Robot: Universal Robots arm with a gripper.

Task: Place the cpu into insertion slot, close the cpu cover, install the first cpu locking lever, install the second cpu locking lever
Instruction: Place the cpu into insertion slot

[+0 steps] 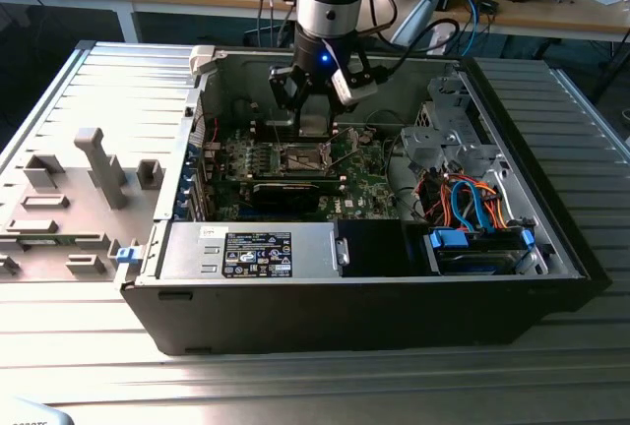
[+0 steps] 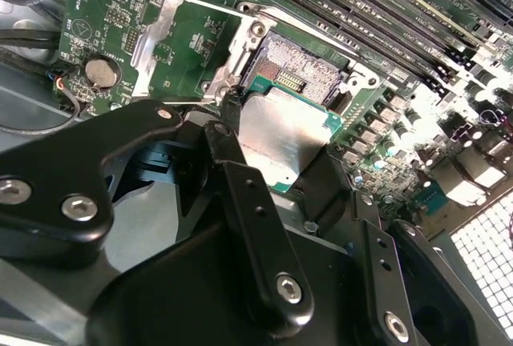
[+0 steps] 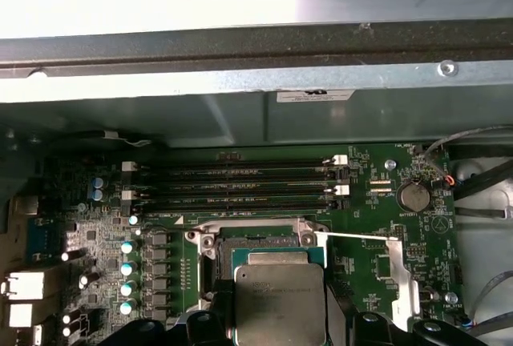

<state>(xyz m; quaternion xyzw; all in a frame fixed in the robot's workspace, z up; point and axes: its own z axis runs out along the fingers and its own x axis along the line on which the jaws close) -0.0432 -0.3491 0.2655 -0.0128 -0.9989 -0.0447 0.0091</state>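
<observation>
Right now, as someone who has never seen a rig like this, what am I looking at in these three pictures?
The exterior view shows a robot arm with its end inside an open computer case lying on a metal table. The two wrist views come from cameras riding on the arm, looking past its gripper. The green board is the motherboard. The gripper's black fingers pinch the cpu, a small silvery chip, over its open socket. The cpu cover, a thin metal frame, stands flipped open beside the socket.
</observation>
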